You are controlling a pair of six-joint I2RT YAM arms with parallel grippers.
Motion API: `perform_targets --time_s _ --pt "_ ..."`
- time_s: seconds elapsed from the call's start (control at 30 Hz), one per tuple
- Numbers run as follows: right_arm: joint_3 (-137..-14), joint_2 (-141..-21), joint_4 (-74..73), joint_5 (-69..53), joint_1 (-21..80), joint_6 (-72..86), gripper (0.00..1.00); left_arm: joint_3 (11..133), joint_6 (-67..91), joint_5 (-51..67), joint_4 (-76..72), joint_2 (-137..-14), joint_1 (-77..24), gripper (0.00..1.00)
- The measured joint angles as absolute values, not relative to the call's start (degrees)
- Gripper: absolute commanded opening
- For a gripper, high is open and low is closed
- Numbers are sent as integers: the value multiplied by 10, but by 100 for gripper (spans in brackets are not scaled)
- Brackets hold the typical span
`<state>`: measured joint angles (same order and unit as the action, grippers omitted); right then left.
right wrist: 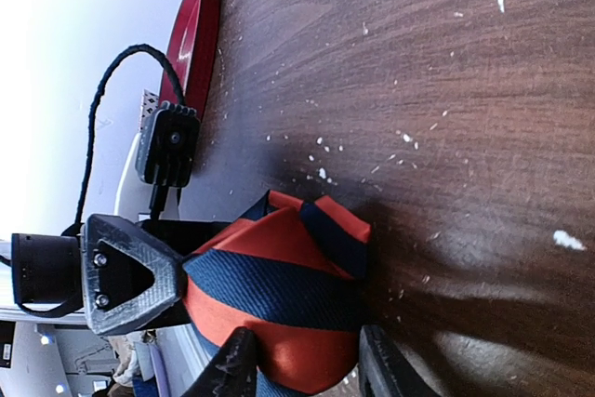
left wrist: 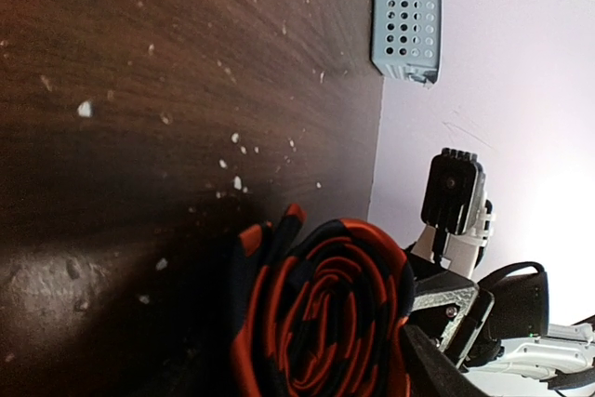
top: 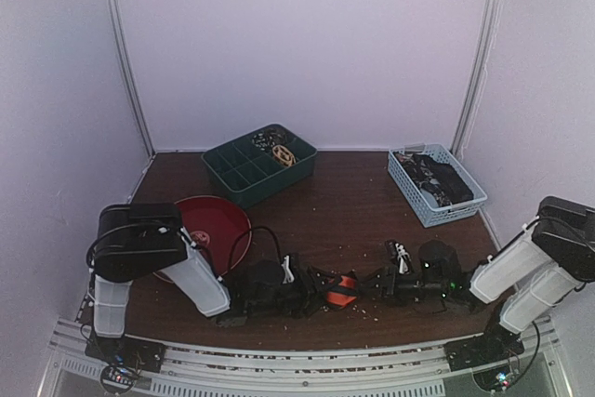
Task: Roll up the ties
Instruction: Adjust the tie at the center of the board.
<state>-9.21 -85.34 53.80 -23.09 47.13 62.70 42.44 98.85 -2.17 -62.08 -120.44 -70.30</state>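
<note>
On wood table point(top: 353, 216), crumbs point(left wrist: 85, 109), tie point(top: 342, 290), pale walls point(top: 307, 44)

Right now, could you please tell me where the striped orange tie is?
In the top view, the striped tie sits by the near edge of the table, midway between the left claw and right claw.

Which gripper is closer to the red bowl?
Left. The left gripper is just right of the red bowl, on the bowl's side of the striped tie. The right gripper is farther away, past the striped tie.
</note>
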Motion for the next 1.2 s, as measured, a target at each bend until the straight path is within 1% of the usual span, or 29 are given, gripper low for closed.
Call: perform_targets --time_s 0.2,0.3,0.43,0.63,0.77,0.83,0.9,1.0,1.2 --pt "-88 -849 551 -227 477 644 38 427 980 -21 -626 -1211 -704 62" --pt "-86 -852 561 -227 477 648 38 428 971 -17 -630 -1213 -704 63" --pt "-77 -864 586 -227 478 659 37 428 958 -13 -637 -1215 -705 68" --pt "-72 -863 597 -218 484 676 36 428 930 -15 -646 -1215 -717 70" --pt "-72 -842 576 -212 485 677 36 426 917 -13 -666 -1222 -720 70" --pt "-74 -831 560 -207 485 677 36 425 915 -12 -687 -1230 -721 67" --pt "-74 -823 547 -203 485 677 36 423 912 -12 -702 -1236 -721 65" --pt "-74 -819 538 -198 485 677 36 422 904 -12 -707 -1239 -721 60" --pt "-73 -820 536 -192 492 679 36 423 884 -9 -705 -1241 -721 58"
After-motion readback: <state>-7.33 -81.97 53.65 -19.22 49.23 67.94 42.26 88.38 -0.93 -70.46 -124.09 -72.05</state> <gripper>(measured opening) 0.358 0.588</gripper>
